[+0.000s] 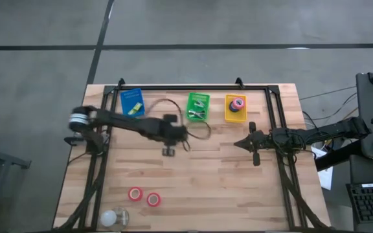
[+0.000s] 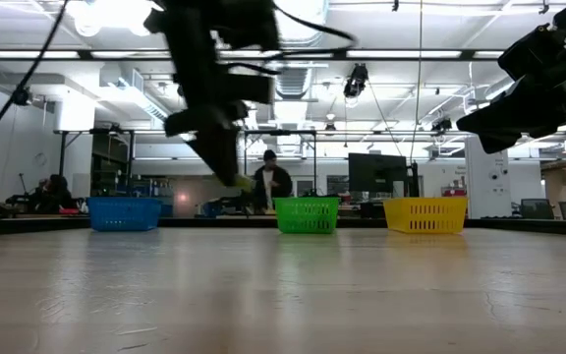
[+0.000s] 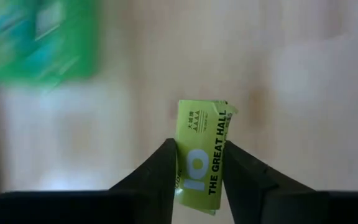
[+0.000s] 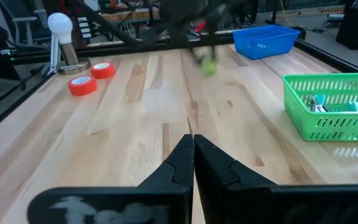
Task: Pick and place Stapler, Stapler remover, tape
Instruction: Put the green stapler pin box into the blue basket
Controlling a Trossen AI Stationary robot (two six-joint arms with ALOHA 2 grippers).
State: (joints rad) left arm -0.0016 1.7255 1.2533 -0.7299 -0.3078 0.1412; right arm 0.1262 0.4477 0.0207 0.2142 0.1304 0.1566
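My left gripper [image 3: 199,148] is shut on a small yellow-green box [image 3: 202,121] printed "THE GREAT HALL". It hangs over the middle of the table [image 1: 181,133], near the green basket, with the box well above the table top in the low view [image 2: 244,180]. My right gripper [image 4: 194,144] is shut and empty, waiting over the right half of the table [image 1: 239,144]. Two red tape rolls [image 1: 135,193] [image 1: 153,199] lie flat near the table's near left; the right wrist view shows them too [image 4: 82,85]. More tape [image 1: 237,103] lies in the yellow basket. My left gripper pinches the yellow-green box between its two fingers [image 3: 164,163], which sit on the box's two long sides at its lower part [image 3: 194,163]. The upper end with the folded flap [image 3: 219,107] sticks out past the fingertips. The box is lifted clear of the table.
Three baskets stand in a row along the far edge: blue [image 1: 132,102], green [image 1: 197,107] holding small metal tools, yellow [image 1: 236,109]. A white roundish object [image 1: 111,217] sits at the near left corner. A dark frame runs along the table's sides. People show in the room beyond.
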